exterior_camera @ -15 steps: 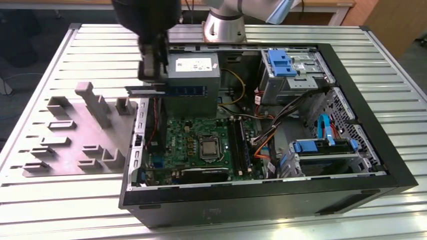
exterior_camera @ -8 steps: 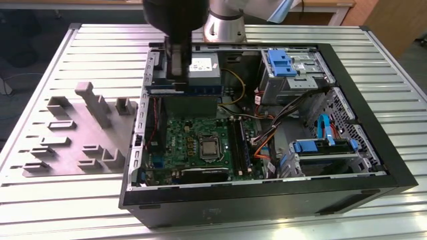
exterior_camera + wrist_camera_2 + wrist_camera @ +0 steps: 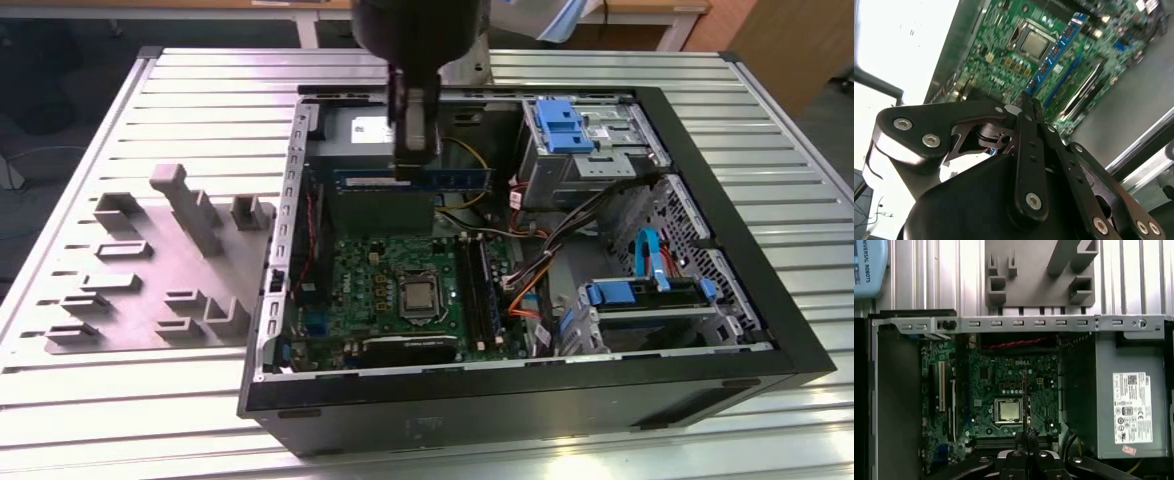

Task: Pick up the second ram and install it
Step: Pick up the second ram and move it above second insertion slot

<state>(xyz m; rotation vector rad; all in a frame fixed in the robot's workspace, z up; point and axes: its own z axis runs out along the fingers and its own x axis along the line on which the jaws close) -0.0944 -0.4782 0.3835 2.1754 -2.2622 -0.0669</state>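
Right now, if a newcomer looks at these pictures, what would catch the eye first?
The gripper, shut on the ram, holds it above the green motherboard of the open case. On the exterior view's left, a grey holder lies on the slatted table beside the case.

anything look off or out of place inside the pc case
Nothing looks damaged or spilled. The one part out of its place is the second ram, clamped in the gripper and held over the motherboard, not seated in a slot.
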